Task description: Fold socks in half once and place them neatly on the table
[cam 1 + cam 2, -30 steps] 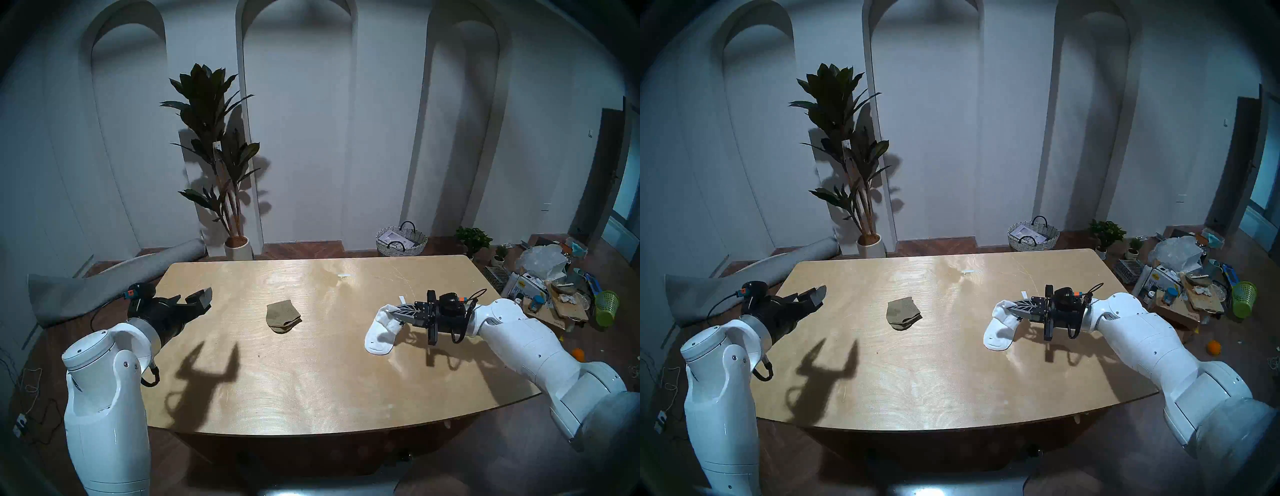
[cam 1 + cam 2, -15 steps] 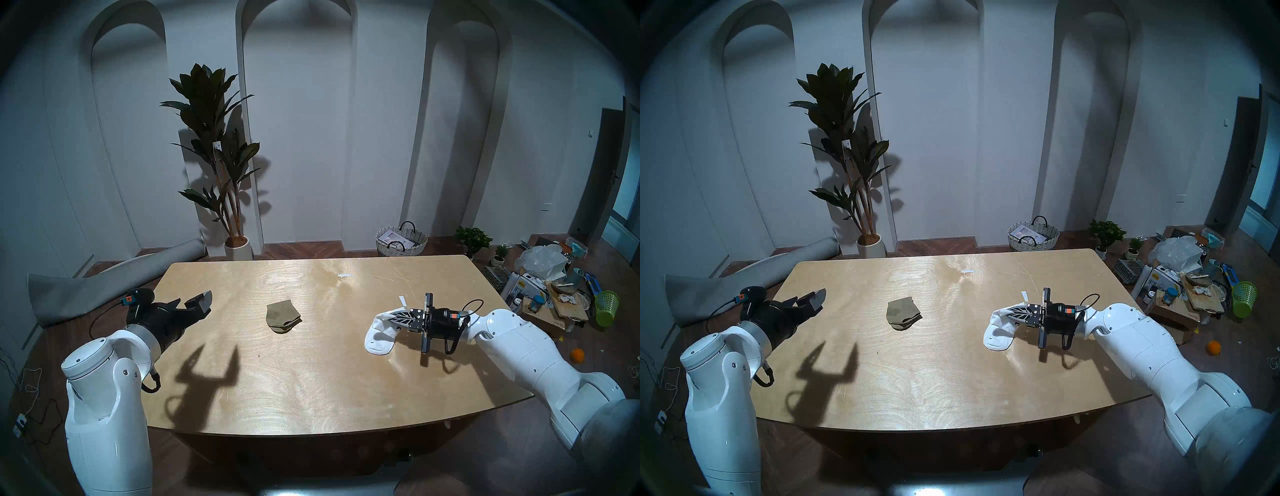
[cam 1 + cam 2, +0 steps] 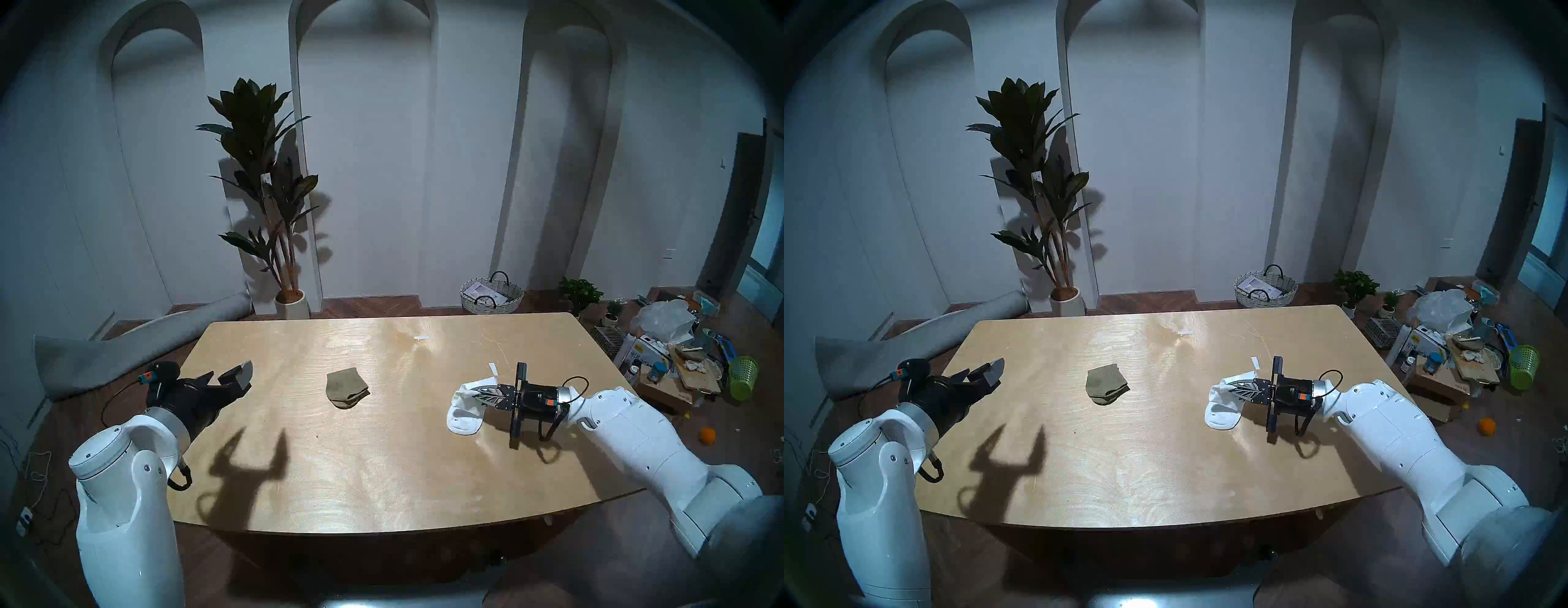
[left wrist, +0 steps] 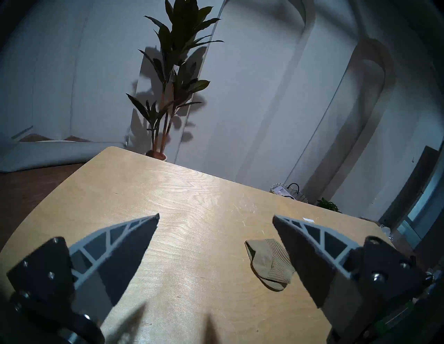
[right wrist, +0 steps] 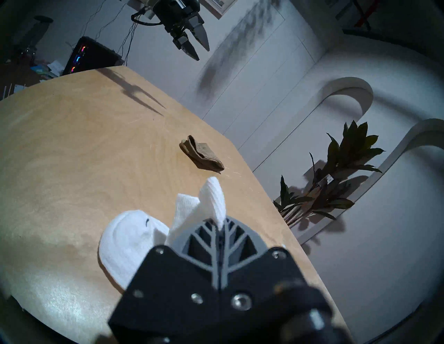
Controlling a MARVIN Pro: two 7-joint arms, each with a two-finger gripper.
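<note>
1. The white sock (image 3: 464,409) lies on the right part of the table (image 3: 382,479). Its toe end is flat on the wood, and its cuff end is lifted and bunched between the fingers of my right gripper (image 3: 481,392), which are pressed together on the cloth. In my right wrist view two cuff layers stick up past my fingertips.

2. The olive sock (image 3: 346,387) lies near the table's middle, well apart from the white one. It looks already doubled over.

3. My left gripper (image 3: 237,373) hangs spread wide and empty above the table's left edge, far from both socks.

4. What could go wrong: I judge my pinch sits close to the cuff's edge, so the ribbed cloth could slip out mid-fold. If I carry the cuff over crookedly, the halves will land skewed. Dragging too low could pull the toe along and wrinkle it.

5. A small paper strip (image 3: 492,367) lies just behind my right gripper; a careless sweep could knock it.

6. Room: bare wood stretches toward me and between the two socks. The table's right edge is nearer, so I would fold inward, away from it.
</note>
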